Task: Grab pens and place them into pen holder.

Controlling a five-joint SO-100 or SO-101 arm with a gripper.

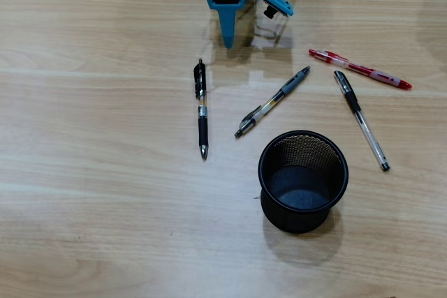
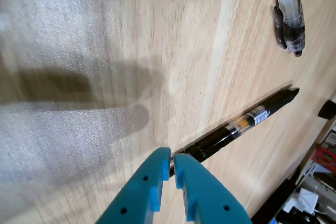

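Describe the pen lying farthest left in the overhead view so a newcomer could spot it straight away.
Start at the mesh cup low on the wooden table in the overhead view, then look up and left, past the slanted grey pen. The black pen lies there alone, running almost straight up and down the picture. It is the darkest pen, and the only one not slanted.

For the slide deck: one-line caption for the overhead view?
Four pens scattered on a wooden table around an empty mesh pen holder, gripper above.

light wood-grain table (image 1: 84,193), laminate planks, soft glare patches; wrist view shows blurred clutter (image 2: 315,182) beyond the table edge, unidentifiable.
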